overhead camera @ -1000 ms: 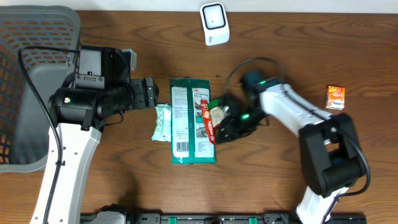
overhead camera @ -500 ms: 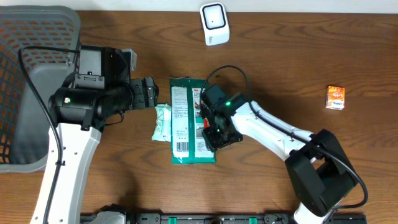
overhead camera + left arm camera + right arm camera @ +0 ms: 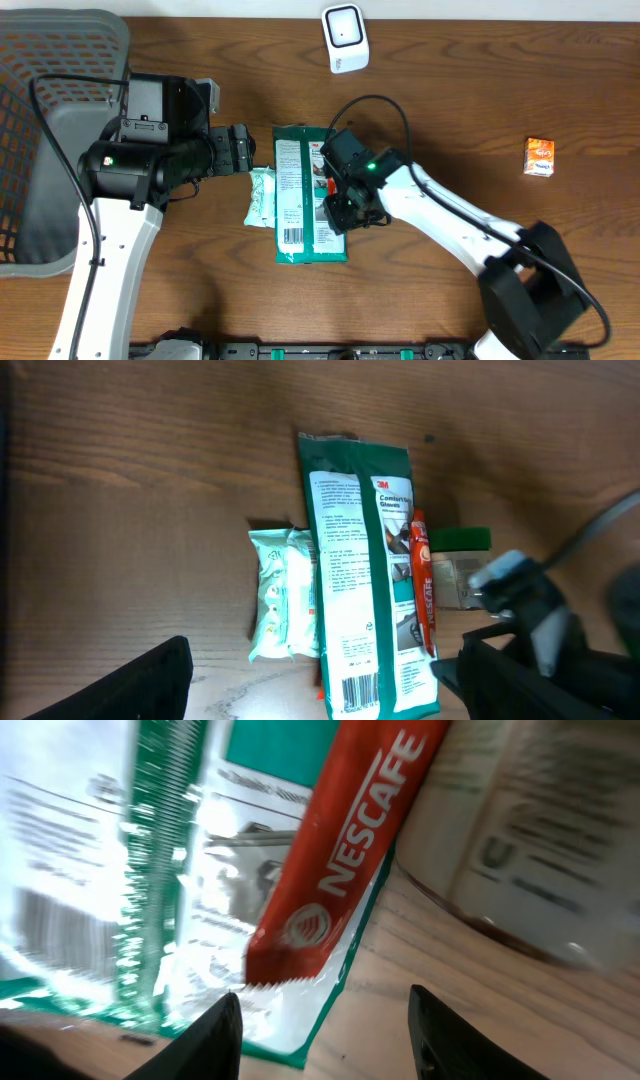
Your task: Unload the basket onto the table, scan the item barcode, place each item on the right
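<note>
Left fingers (image 3: 140, 685) spread wide, right fingers (image 3: 212, 1045) stand about half apart.

**Overhead:** even, diffuse light, sharp except for the blurred right elbow, with faint soft shadows on the table (image 3: 450, 100).
**Left wrist:** dimmer and slightly soft. The left gripper (image 3: 320, 682) shows as dark, unfocused fingers (image 3: 140, 685).
**Right wrist:** very close and smeared. White glare covers the green packet (image 3: 190, 870) up-left of the right gripper (image 3: 325, 1030), and the jar (image 3: 520, 840) up-right is defocused.

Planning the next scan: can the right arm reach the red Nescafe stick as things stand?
Probably yes: the right gripper is open just by the Nescafe stick, which lies uncovered along the green package's edge.
</note>
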